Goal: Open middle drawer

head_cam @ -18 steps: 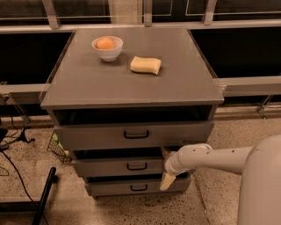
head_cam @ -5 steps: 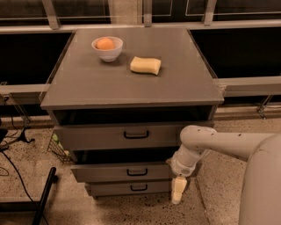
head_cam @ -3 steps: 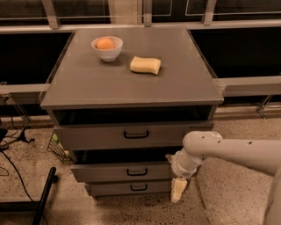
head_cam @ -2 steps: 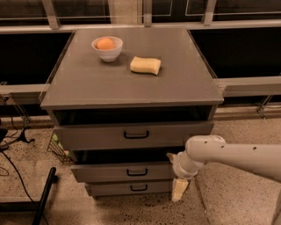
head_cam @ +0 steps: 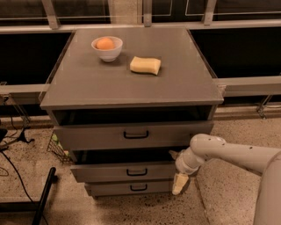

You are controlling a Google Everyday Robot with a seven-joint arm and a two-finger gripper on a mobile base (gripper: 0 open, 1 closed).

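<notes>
gripper [head_cam: 180,183] hangs just right of middle drawer [head_cam: 127,172], pointing down. drawer partly out. grip state: open.

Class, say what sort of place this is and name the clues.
Probably an office or lab test area: a gray drawer cabinet on speckled floor, dark framed windows behind, and a robot gripper hanging at the right end of the middle drawer.

Your gripper [head_cam: 180,184] at the middle drawer [head_cam: 101,172]'s right end, top drawer [head_cam: 96,137] jutting out above that drawer, open floor [head_cam: 219,200] for you right of it.
</notes>
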